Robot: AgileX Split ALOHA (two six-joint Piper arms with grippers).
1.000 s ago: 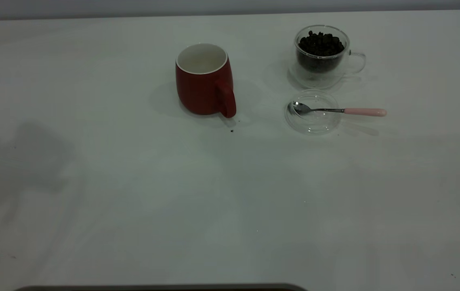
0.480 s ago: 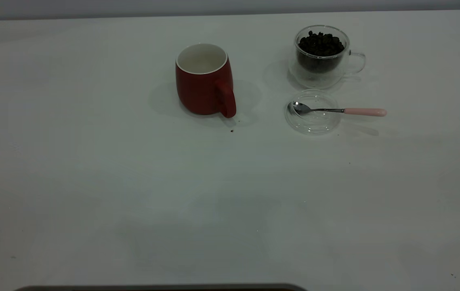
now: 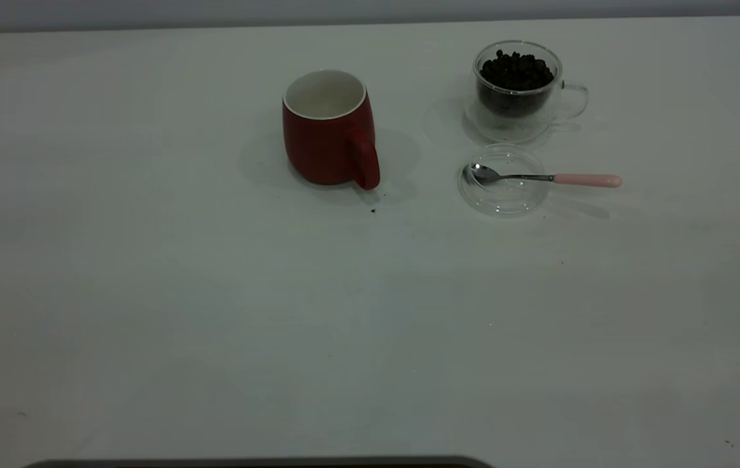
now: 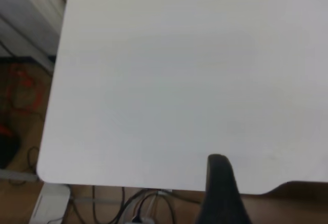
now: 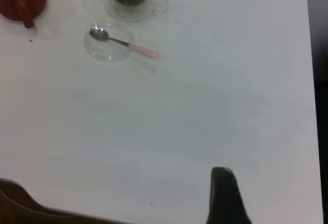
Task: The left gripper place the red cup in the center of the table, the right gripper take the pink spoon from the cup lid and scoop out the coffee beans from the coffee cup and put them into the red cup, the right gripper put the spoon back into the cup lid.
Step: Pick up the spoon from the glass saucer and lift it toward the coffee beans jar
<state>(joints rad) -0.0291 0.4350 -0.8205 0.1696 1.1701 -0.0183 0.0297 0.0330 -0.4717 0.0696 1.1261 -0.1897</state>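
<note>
The red cup (image 3: 327, 130) stands upright near the table's far middle, handle toward the front; it looks empty. To its right stands the glass coffee cup (image 3: 518, 88) full of dark beans. In front of that lies the clear cup lid (image 3: 503, 192) with the pink-handled spoon (image 3: 587, 180) across it, bowl inside the lid. Neither gripper shows in the exterior view. My right gripper (image 5: 224, 196) hangs over the table's near right part, far from the spoon (image 5: 142, 50) and lid (image 5: 108, 47). My left gripper (image 4: 220, 193) is over the table's near left corner, away from everything.
A dark crumb (image 3: 373, 210) lies on the table just in front of the red cup's handle. The table's edge and corner (image 4: 46, 175) show in the left wrist view, with floor and cables beyond. A dark strip (image 3: 259, 463) runs along the exterior view's front edge.
A broad shadow on the table's front left has shrunk away to the left and is gone now. The cups, lid and spoon have not moved.
</note>
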